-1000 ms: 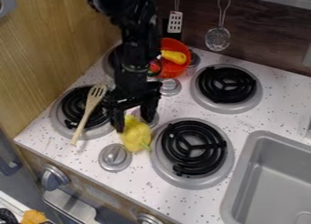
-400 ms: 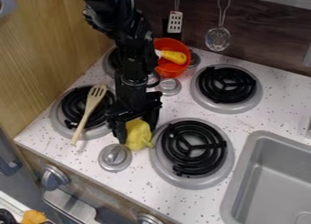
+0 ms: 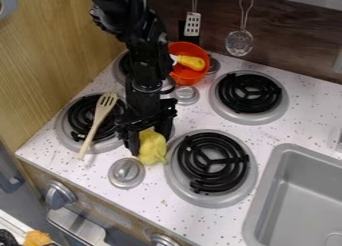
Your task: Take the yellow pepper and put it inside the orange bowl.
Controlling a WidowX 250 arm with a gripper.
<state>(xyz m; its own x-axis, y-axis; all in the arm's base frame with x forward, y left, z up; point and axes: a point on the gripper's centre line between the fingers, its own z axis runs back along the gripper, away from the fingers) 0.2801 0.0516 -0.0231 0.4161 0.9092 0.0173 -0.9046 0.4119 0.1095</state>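
Black segmented arm (image 3: 142,57), chunky joints, glossy highlights

- No texts, labels, brands, numbers or signs can be read.

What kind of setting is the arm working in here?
Likely a toy kitchen: a speckled countertop with coil burners, a grey sink, and a slotted spatula hanging behind.

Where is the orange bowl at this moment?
In the camera view, the orange bowl is at the top, just right of the robot arm and below the hanging spatula.
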